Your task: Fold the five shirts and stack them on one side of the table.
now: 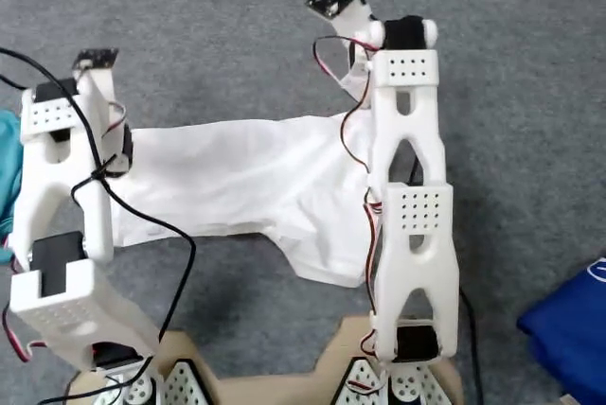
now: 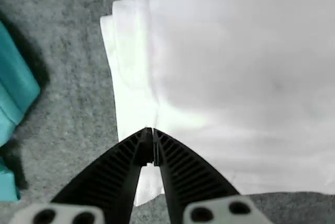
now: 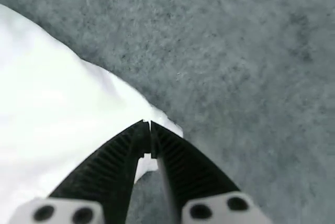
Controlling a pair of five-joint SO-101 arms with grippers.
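You had the shirt (image 1: pixel 246 178) spread on the table (image 1: pixel 189 36) between the arms, its long axis running side to side. Your left gripper (image 2: pixel 153 132) sat closed on the folded left edge, and your right gripper (image 3: pixel 146 124) was closed on the far right corner. Both apparently pinched cloth, probably to keep it taut for a fold.

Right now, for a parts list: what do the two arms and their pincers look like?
The left arm and right arm are white plastic with grids of small holes and black joint motors. A black cable crosses the left one; red and white wires follow the right. The left pincer and right pincer have black, ribbed, tapering fingers.
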